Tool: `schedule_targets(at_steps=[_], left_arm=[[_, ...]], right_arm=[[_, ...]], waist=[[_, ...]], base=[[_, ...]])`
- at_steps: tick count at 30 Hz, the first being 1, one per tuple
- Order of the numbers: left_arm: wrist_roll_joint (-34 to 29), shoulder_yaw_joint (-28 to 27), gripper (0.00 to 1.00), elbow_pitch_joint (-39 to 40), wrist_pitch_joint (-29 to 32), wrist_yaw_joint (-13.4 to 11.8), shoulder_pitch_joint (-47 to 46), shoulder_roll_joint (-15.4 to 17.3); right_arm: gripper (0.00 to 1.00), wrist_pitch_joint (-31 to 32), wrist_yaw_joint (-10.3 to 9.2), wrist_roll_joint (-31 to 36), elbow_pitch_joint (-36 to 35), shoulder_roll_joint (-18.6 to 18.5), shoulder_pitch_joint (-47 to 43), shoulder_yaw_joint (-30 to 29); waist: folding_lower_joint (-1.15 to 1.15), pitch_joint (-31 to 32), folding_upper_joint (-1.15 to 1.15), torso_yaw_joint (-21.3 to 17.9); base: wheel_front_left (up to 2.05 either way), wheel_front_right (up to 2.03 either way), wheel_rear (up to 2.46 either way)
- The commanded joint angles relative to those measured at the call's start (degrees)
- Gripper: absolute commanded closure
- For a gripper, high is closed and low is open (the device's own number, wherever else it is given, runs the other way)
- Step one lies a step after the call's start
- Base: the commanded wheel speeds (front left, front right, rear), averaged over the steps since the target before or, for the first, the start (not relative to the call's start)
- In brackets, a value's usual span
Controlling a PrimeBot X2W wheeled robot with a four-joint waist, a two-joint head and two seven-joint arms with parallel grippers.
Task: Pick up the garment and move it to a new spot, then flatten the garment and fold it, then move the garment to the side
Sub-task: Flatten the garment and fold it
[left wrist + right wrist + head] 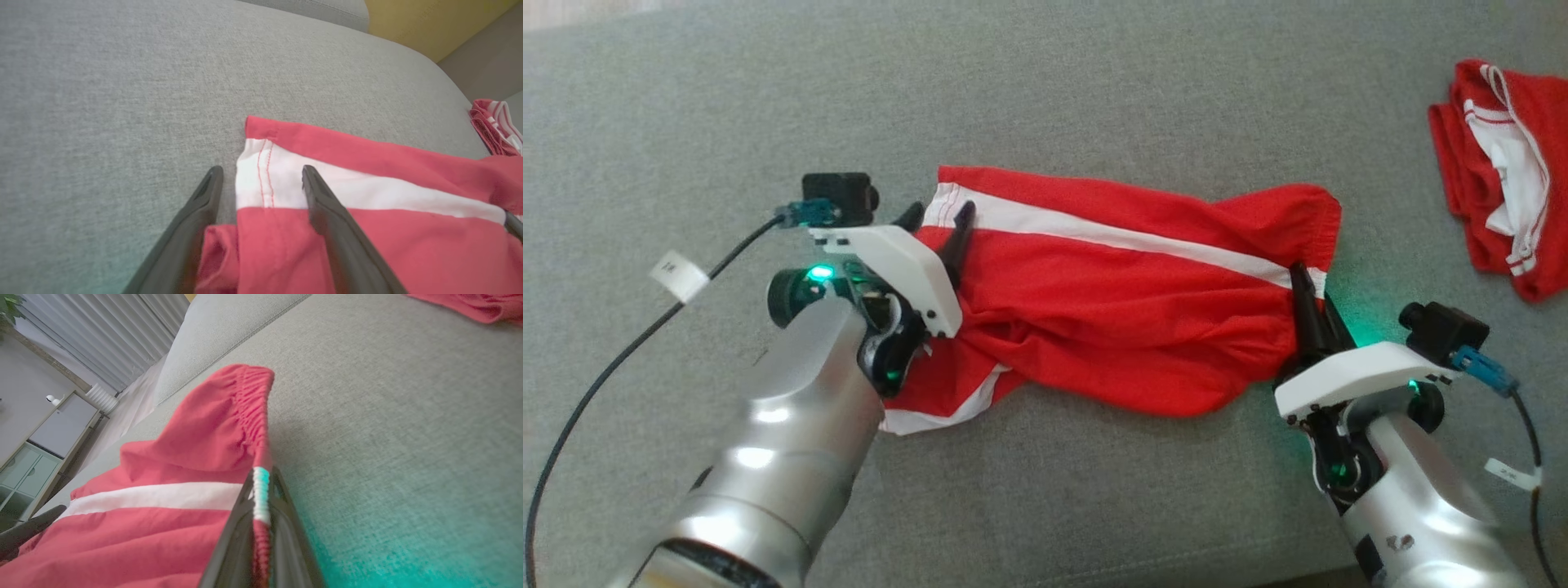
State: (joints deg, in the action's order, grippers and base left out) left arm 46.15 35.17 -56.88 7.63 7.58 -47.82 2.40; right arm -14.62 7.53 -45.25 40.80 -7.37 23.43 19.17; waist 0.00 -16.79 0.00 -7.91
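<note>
The garment is a pair of red shorts with a white side stripe, lying across the grey cushion. My left gripper is open over the hem end, one finger on each side of the white stripe's edge. My right gripper is shut on the elastic waistband at the garment's other end, where the white stripe meets the band. In the right wrist view the waistband rises a little off the cushion beyond the fingers.
A second red and white garment lies folded at the cushion's far right. Bare grey cushion stretches behind and in front of the shorts. Cables trail from both wrists. A cabinet and curtains stand beyond the cushion.
</note>
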Motion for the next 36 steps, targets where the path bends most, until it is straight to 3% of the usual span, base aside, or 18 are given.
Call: schedule_targets(at_steps=[1,8,16,20,21,25,26,27,36], left_arm=[[0.3,-0.1,0.00,0.7,0.8,-0.1,-0.3,0.8],[1.8,2.2,0.00,-0.5,1.8,-0.1,-0.3,0.7],[3.6,3.9,0.00,0.4,-1.8,-0.1,-1.3,0.8],[4.6,5.0,0.36,0.8,-3.7,-0.1,-1.3,1.2],[4.7,5.3,0.51,0.9,-4.3,-0.1,-1.4,1.3],[5.2,6.1,0.83,0.9,-7.8,-0.1,-2.0,1.9],[5.3,6.2,0.96,0.9,-8.8,-0.1,-2.2,2.0],[5.4,6.5,1.00,1.0,-9.8,-0.1,-2.4,2.1],[9.8,7.7,1.00,6.9,-14.9,-0.1,-4.3,4.3]], right_arm=[[1.00,-0.4,-0.04,0.6,-1.1,1.1,-0.1,1.1],[1.00,-0.4,-0.04,0.8,-0.8,1.7,-0.3,1.9],[1.00,-0.4,-0.04,0.5,-0.6,2.1,-0.1,3.0],[1.00,-0.4,-0.04,0.3,-0.5,2.1,0.0,3.3],[1.00,-0.4,-0.04,0.3,-0.5,2.1,0.0,3.4],[1.00,-0.4,-0.04,0.0,-0.8,2.1,0.2,3.5],[1.00,-0.4,-0.04,0.0,-1.0,2.1,0.4,3.5],[1.00,-0.4,-0.04,-0.1,-1.2,2.2,0.5,3.4],[1.00,-0.4,-0.04,-0.7,-7.4,1.5,2.3,1.3]], waist=[[0.00,0.6,0.00,0.2],[0.00,1.3,0.00,0.2],[0.00,1.0,0.00,-0.6],[0.00,0.9,0.00,-0.8],[0.00,0.9,0.00,-0.9],[0.00,0.6,0.00,-0.9],[0.00,0.6,0.00,-0.9],[0.00,0.6,0.00,-0.8],[0.00,3.9,0.00,1.1]], base=[[0.00,0.00,0.00],[0.00,0.00,0.00],[0.00,0.00,0.00],[0.00,0.00,0.00],[0.00,0.00,0.00],[0.00,0.00,0.00],[0.00,0.00,0.00],[0.00,0.00,0.00],[0.00,0.00,0.00]])
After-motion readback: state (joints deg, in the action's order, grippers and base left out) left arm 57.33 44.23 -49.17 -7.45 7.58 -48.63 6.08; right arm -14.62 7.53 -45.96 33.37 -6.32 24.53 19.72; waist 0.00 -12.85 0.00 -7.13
